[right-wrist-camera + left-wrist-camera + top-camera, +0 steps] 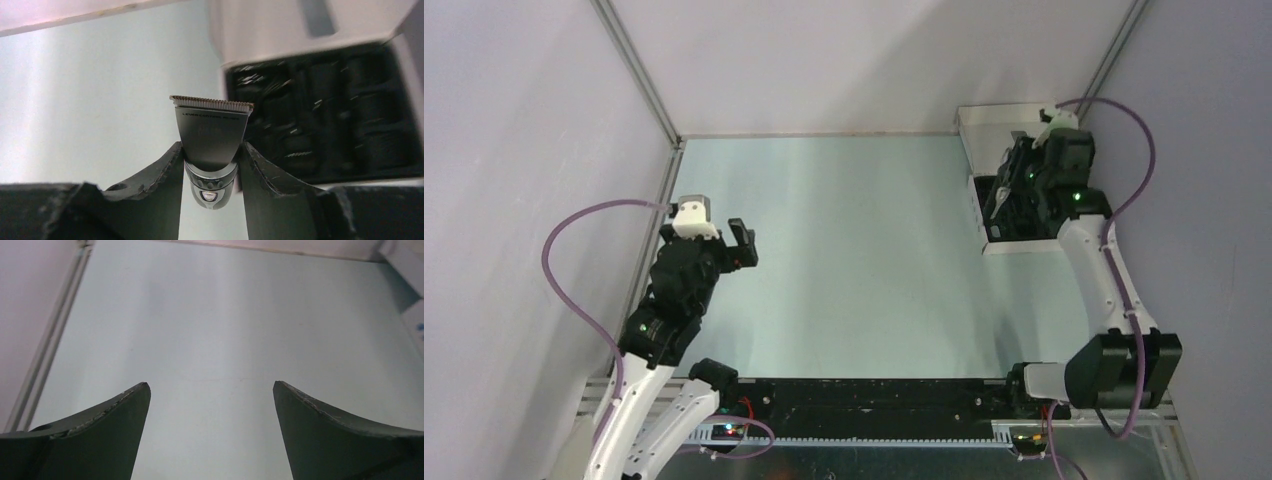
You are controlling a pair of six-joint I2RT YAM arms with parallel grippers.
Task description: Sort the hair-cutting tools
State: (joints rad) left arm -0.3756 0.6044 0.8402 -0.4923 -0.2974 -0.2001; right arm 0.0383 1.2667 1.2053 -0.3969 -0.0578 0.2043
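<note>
arms [1092, 262]: white, black joints | cables [548, 262]: purple | left end effector [211, 386]: dark curved fingers [100, 430]

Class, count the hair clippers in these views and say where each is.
1. The hair clipper is gripped between the right arm's fingers, near the open white box. Others may be hidden in its blurred black tray.

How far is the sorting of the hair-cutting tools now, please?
Almost done, it seems: no loose tool shows on the table; what lies in the box tray is too blurred to tell. In hand: the right pincer grips the clipper near that tray. The left pincer is open and empty. Left: probably placing the clipper.
</note>
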